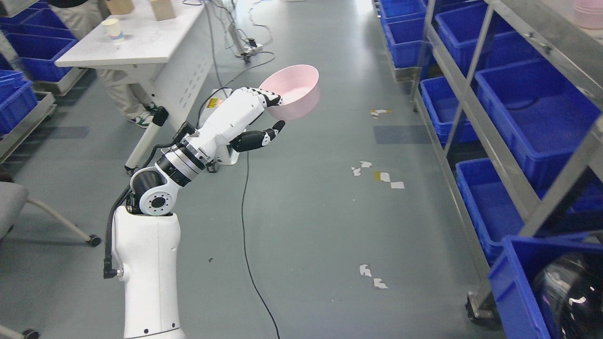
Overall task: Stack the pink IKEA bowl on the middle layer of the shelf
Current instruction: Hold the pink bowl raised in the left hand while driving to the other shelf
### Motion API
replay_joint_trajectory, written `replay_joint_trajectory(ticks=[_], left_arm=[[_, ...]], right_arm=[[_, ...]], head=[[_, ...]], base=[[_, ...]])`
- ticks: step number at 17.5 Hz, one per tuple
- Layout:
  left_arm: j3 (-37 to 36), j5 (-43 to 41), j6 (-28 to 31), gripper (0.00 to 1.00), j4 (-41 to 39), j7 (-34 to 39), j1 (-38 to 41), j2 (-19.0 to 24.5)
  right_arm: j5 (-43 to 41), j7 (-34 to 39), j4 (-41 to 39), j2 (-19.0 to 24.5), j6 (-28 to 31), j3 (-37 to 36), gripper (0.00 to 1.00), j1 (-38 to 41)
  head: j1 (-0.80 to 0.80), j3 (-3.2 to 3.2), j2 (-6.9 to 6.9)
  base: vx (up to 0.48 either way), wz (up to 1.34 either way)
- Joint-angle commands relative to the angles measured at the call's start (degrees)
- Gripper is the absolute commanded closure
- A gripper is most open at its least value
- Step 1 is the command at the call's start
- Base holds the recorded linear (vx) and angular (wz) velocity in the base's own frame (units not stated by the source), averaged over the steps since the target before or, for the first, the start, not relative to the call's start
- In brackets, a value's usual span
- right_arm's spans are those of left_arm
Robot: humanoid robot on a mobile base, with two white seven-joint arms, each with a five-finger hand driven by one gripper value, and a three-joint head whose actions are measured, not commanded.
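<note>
My left hand is raised over the grey floor, fingers curled over the near rim of a pink bowl while the thumb juts out below it. The bowl is held in the air, tilted with its opening up and toward me. The metal shelf runs along the right side, well to the right of the bowl. At the top right corner, on an upper shelf level, another pink bowl shows partly. My right arm is out of view.
Blue bins fill the shelf levels and the back left. A white table with a paper cup stands at upper left, a person's legs behind it. A black cable crosses the floor. A chair leg shows at far left.
</note>
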Motion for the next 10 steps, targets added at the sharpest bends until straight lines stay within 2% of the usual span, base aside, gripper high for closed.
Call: replay_joint_trajectory(ticks=[1,5,10], left_arm=[[0.6,0.5,0.0,0.95,-0.3,-0.2,0.7,1.0],[0.6,1.2,0.0,0.96,-0.3,-0.1,0.6,1.0],[-0.9,1.2,0.0,0.96,-0.2,-0.1,1.0,1.0]], right_arm=[[0.0,0.0,-1.0,-1.0,0.0,0.0,0.0,0.9],[0.0,0.0,-1.0,-1.0,0.0,0.0,0.0,0.9],[0.0,0.0,-1.0,-1.0,0.0,0.0,0.0,0.9]], head=[[0.0,0.0,0.0],[0.0,0.0,0.0],[0.0,0.0,0.0]], base=[[0.271,0.69],[0.32,0.4],[0.341,0.02]])
